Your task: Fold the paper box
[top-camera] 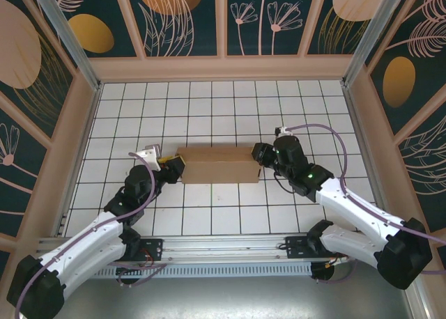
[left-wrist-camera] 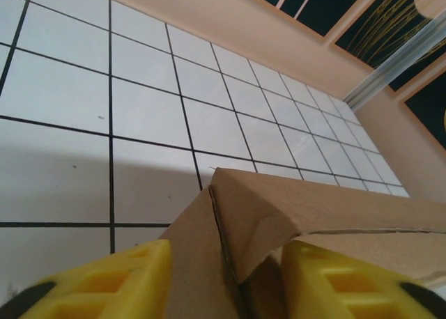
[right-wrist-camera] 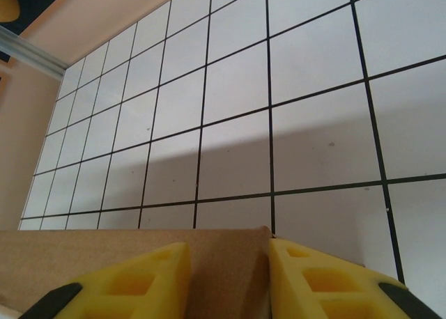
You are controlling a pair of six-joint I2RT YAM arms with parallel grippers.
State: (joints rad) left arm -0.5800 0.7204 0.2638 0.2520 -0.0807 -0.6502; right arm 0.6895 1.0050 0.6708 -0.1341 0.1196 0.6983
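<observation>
The paper box [top-camera: 219, 164] is a compact brown cardboard rectangle lying flat in the middle of the tiled floor. My left gripper [top-camera: 174, 167] is at its left end. In the left wrist view this gripper [left-wrist-camera: 226, 263] stands open, its yellow fingers [left-wrist-camera: 118, 277] straddling a creased corner of the box [left-wrist-camera: 313, 207] where a flap edge overlaps a side panel. My right gripper [top-camera: 259, 155] is at the box's right end. In the right wrist view it [right-wrist-camera: 230, 253] is partly open at the box [right-wrist-camera: 104, 249], with cardboard filling the gap and one finger [right-wrist-camera: 313, 277] against the end edge.
The white tiled floor [top-camera: 209, 110] is walled by beige panels [top-camera: 223, 68] at the back and on both sides. A metal rail [top-camera: 230, 248] runs along the near edge by the arm bases. Open tiles lie behind and in front of the box.
</observation>
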